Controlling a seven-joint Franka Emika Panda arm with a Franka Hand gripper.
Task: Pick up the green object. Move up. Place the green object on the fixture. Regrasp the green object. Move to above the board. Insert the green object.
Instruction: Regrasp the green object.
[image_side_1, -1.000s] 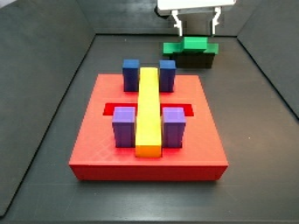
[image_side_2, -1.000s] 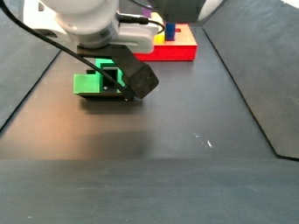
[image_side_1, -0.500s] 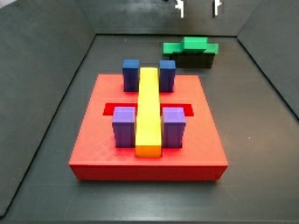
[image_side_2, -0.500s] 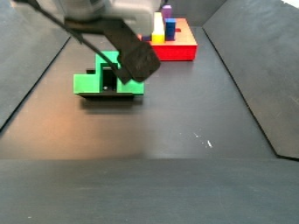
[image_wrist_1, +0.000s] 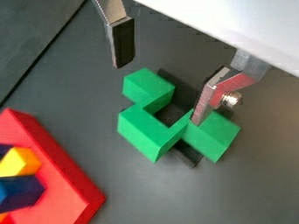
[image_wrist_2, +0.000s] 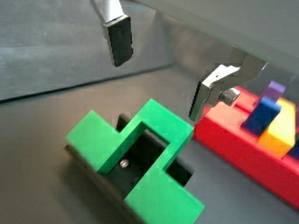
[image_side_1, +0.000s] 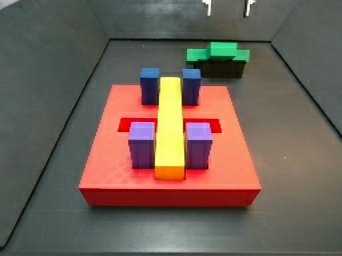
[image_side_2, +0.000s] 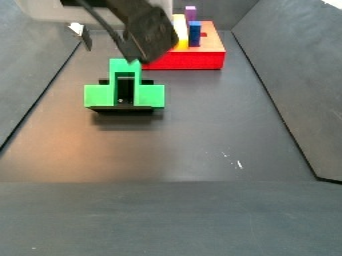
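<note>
The green object (image_side_1: 217, 52) rests on top of the black fixture (image_side_1: 222, 69) near the far wall, level and with nothing gripping it. In both wrist views my gripper (image_wrist_1: 163, 74) hangs open straight above it, the fingers (image_wrist_2: 118, 39) spread wide and clear of the green object (image_wrist_2: 146, 157). Its notch shows the fixture (image_wrist_2: 138, 163) underneath. In a side view only the fingertips of the gripper (image_side_1: 227, 8) show at the upper edge. The board (image_side_1: 167, 165), a red slab, lies nearer the front with its slot partly filled.
On the board stand a long yellow bar (image_side_1: 170, 125), two blue blocks (image_side_1: 150, 82) and two purple blocks (image_side_1: 142, 143). Dark walls (image_side_1: 67, 120) slope up around the black floor. The hand's dark body (image_side_2: 140, 30) hangs over the green object (image_side_2: 123, 90).
The open gripper has risen from the green object, nearly leaving the side views. The green object stays put on the fixture.
</note>
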